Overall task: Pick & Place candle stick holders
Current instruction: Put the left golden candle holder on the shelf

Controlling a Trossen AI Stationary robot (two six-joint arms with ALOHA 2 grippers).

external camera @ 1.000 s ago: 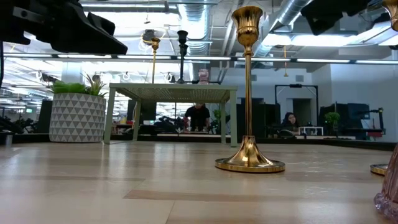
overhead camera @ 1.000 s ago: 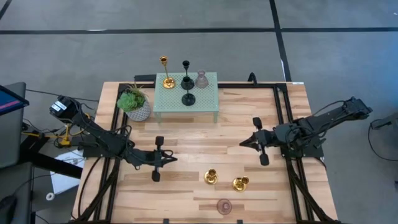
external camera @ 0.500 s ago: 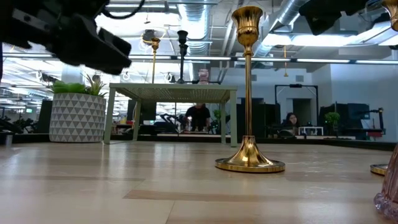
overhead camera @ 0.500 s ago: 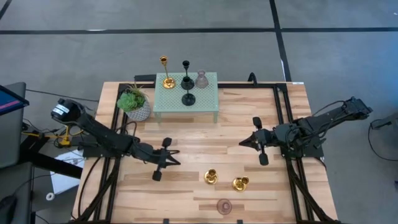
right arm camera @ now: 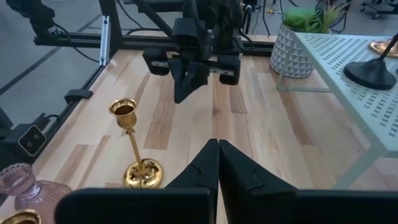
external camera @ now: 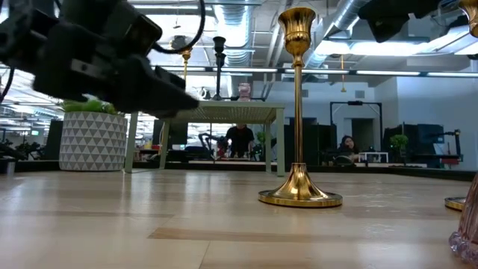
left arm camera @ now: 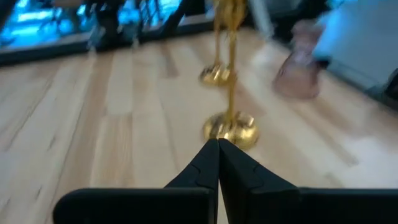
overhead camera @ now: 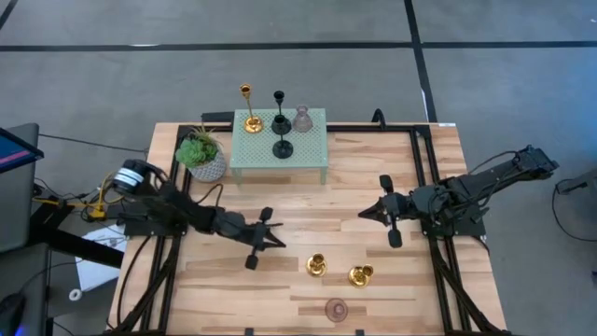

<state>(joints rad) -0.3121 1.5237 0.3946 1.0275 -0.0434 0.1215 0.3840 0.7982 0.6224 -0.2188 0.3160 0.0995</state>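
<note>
Candle stick holders: two gold ones stand upright on the wooden table [overhead camera: 373, 187], the nearer gold holder [overhead camera: 316, 266] just ahead of the left gripper [overhead camera: 277, 238], whose fingers are pressed together, empty. The right gripper [overhead camera: 366, 215], also closed on nothing, waits farther off. Others sit on the green stand [overhead camera: 312, 140]. Open office behind.

A tall gold candle stick holder [external camera: 298, 112] stands upright on the wooden table [external camera: 187, 224], right of centre. At 10 o'clock, a dark arm [external camera: 97, 60] hangs above the table. Behind it stand a potted plant [external camera: 91, 134] and a pale green stand [external camera: 209, 112]. At 4 o'clock, a pink holder [external camera: 467, 224] is partly cut off.
</note>
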